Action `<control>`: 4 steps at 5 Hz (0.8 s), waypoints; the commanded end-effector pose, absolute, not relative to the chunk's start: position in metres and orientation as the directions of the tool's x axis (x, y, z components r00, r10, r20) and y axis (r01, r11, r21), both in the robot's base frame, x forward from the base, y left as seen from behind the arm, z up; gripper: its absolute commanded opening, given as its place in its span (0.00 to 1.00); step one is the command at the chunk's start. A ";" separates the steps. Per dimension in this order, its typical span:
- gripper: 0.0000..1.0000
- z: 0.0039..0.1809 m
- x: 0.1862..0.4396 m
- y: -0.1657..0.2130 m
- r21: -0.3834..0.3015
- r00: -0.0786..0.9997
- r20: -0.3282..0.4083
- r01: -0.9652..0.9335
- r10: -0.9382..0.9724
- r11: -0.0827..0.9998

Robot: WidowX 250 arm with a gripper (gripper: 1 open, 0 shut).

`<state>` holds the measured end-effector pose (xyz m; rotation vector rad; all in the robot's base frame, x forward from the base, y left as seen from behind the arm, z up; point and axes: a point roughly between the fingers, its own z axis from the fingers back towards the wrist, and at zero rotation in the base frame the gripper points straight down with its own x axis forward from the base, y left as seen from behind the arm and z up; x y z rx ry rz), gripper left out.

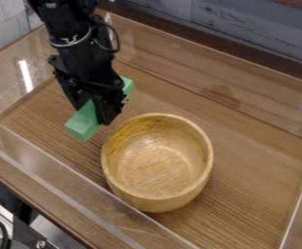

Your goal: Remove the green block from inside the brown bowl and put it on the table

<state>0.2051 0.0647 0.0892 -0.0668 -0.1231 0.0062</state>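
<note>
Though no writing shows, the pincer grips the green block.

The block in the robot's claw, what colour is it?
Plain bright green block, seen in the camera view, gripper clamped on it.

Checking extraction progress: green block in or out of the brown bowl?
Out. The green block sits clamped in the gripper, left of the brown bowl, whose inside shows only bare wood.

A single camera (no second view) looks down at an angle from close by across the tabletop, toward the far acrylic wall.
</note>
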 end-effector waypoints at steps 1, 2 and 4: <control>0.00 0.101 0.217 0.073 -0.043 0.985 0.172 -0.016 0.023 0.999; 0.00 0.098 0.218 0.076 -0.040 0.985 0.168 -0.023 0.030 0.999; 0.00 0.095 0.221 0.081 -0.035 0.986 0.158 -0.042 0.047 0.998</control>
